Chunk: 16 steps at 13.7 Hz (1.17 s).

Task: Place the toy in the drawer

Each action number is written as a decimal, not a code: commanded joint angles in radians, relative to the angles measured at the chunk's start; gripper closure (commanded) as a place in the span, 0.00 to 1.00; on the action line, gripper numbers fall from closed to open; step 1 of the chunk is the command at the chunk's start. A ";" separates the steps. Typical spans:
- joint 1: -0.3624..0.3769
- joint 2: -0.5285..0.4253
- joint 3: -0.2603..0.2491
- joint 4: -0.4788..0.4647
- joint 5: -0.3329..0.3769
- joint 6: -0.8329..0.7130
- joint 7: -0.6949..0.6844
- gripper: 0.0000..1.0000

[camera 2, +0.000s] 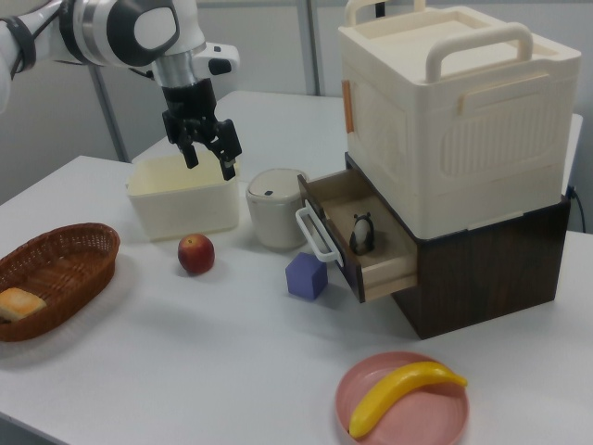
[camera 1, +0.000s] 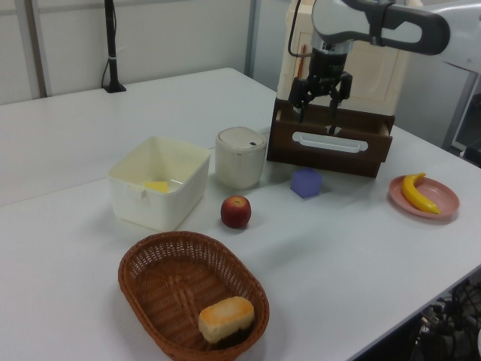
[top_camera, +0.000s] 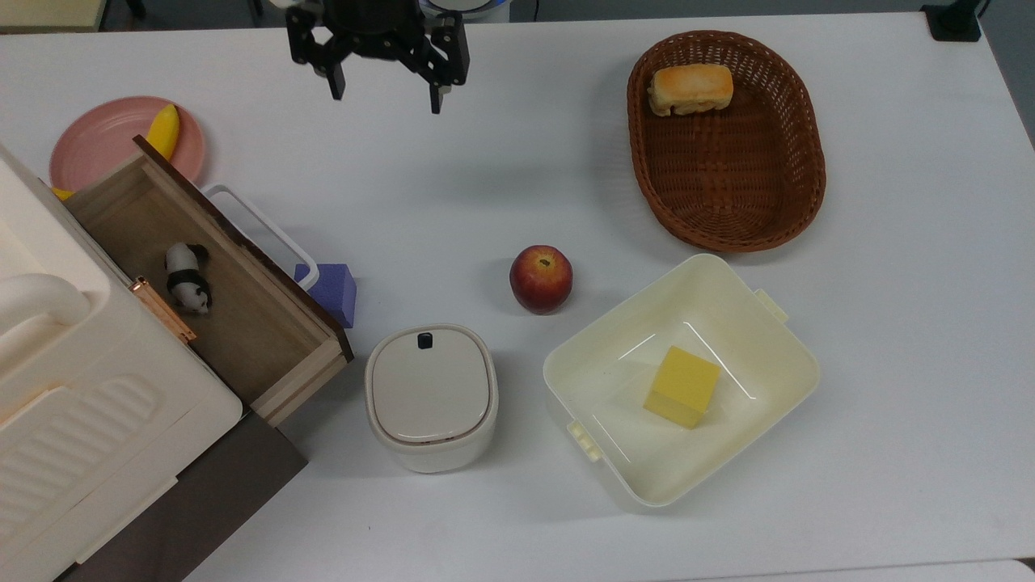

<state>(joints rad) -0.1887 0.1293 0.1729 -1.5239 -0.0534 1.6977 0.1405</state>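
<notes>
Toy (top_camera: 187, 277) sits in drawer (top_camera: 267, 339) — placement looks done
I see gripper (top_camera: 381, 87) wide, empty, well clear; next: push drawer shut, maybe

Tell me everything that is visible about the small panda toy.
The toy is a tiny black-and-white panda figurine with a smooth, hard-looking surface. It stands upright on its legs on the light-brown floor of the drawer, which is pulled open. In the top view it is near the cabinet side of the drawer, apart from the front panel. Only the drawer floor touches it. The gripper is open, empty and far from it.
</notes>
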 commanded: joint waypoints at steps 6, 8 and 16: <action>0.018 -0.053 -0.078 -0.039 0.013 -0.013 -0.024 0.00; 0.020 -0.051 -0.078 -0.042 0.013 -0.012 -0.033 0.00; 0.198 -0.049 -0.248 -0.042 0.015 -0.012 -0.068 0.00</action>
<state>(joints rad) -0.1212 0.1127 0.0591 -1.5336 -0.0493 1.6944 0.0988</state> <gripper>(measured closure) 0.000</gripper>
